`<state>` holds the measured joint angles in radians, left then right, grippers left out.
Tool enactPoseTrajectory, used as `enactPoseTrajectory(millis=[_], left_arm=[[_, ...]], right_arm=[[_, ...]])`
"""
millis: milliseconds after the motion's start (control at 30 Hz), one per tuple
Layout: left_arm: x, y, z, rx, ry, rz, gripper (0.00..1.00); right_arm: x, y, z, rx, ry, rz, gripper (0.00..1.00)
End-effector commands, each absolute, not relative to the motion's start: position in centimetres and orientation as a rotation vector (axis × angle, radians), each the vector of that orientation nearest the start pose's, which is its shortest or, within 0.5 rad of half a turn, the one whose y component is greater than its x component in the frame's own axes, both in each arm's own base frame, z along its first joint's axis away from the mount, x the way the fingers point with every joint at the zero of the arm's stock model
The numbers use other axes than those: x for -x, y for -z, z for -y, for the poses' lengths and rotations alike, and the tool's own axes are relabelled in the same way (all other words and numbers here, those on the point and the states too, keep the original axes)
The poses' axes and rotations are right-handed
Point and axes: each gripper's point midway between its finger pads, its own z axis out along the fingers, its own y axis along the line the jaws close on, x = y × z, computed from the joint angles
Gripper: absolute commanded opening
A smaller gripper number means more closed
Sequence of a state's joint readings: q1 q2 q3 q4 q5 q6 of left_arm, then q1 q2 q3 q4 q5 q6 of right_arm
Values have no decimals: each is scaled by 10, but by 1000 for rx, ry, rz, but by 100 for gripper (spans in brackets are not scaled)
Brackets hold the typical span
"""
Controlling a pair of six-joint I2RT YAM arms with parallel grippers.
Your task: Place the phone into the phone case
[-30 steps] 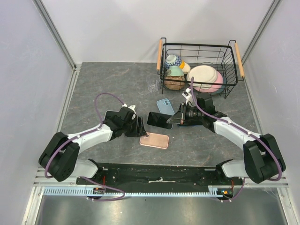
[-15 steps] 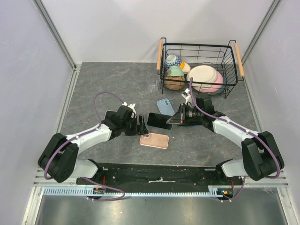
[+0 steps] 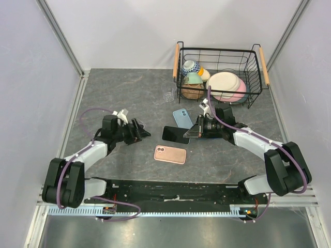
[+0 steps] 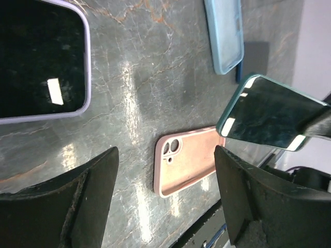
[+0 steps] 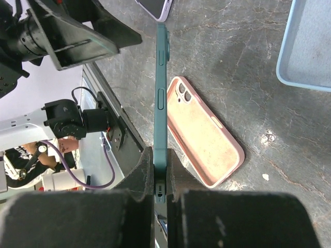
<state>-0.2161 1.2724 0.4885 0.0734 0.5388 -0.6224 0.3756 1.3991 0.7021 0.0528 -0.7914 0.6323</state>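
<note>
Phone (image 3: 176, 134) held aloft, clamped in right gripper (image 3: 192, 133); pink phone case (image 3: 170, 154) near front edge; left gripper (image 3: 140, 132) apart, empty. Next: flattening, aligning, pressing in.

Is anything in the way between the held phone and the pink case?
Nothing visible. The phone, clamped in the right gripper, hangs just past the pink case, which lies open side up and empty. The left gripper sits open off to the side, clear of the path.
</note>
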Motion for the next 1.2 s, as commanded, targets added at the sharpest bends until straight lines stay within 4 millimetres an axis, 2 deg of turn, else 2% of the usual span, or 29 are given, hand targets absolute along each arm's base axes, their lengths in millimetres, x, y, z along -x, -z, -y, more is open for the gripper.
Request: enactPoseTrajectory(millis=[0,100,133,267,567,833,1167], left_arm=[[-265,-117,172,136,1245,-2166,81],[-260,-130,167,149,1313,-2096,81],[-261,-141,167,110,1346,-2037,82],[-258,-153,169,80,1426,-1974,82],[-252,-149,171,50,1441,-1985,80],[-255,-146,171,49,1431,-1993,80],[-253,-138,170,68,1424,-2010,80]], right_arm=[[-256,-143,-258,264,-1464,-2271,0],[-256,-140,-259,260,-1471,-2277,0],[-256,-141,-259,259,-1476,-2276,0],[-254,-141,-261,265,-1496,-2278,0],[-248,-141,-262,255,-1549,-2278,0],[-242,-137,-265,216,-1618,-2283,0],[-228,-129,-278,211,-1716,-2303,0]])
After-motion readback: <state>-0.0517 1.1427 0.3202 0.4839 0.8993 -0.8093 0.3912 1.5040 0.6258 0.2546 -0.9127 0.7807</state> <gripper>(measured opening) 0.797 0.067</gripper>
